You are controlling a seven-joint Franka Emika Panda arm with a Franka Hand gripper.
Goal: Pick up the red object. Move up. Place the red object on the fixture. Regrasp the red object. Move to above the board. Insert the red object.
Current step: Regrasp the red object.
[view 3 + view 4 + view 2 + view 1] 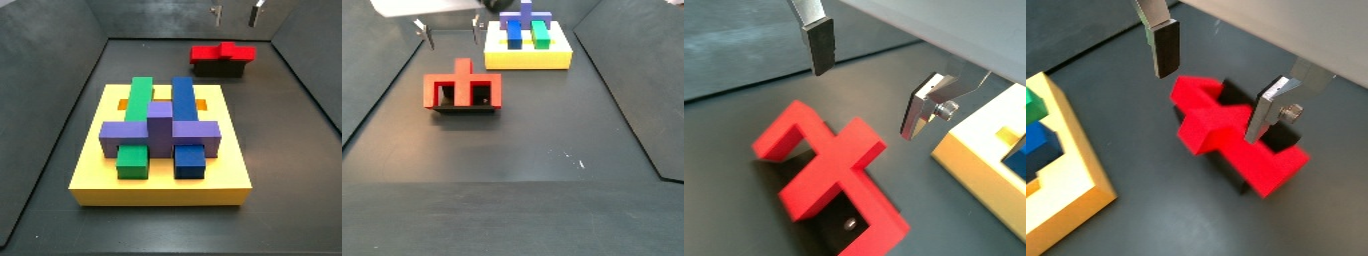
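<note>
The pincer (1213, 75) hangs open above the red object (1227, 135), its two silver plates spread wide with nothing between them. In both wrist views the dark-padded fingers (820, 42) stand clear of the red object (828, 170), one on each side and above it. In a side view the pincer (237, 13) shows only as two fingertips at the upper edge of the picture, above the red object (222, 52). From the opposite side the pincer (452, 25) is mostly cut off under the white body of the arm.

The red object (464, 87) lies on the fixture (465, 106), a dark bracket that shows under and between its red bars. The fixture (219, 68) stands on the dark table (287, 150), close to the far wall in that side view.

The yellow board (163, 184) sits well apart from the fixture. It carries a cluster of fitted pieces: a green piece (138, 98) and a blue piece (183, 100) side by side, and a purple piece (158, 131) laid across them, with the green and blue ends sticking out toward the near edge. In a wrist view the corner of the board (1080, 180) comes near the red object, with a strip of bare table between them.

Bare table lies open between the board and the fixture, and grey walls bound the table on its sides.
</note>
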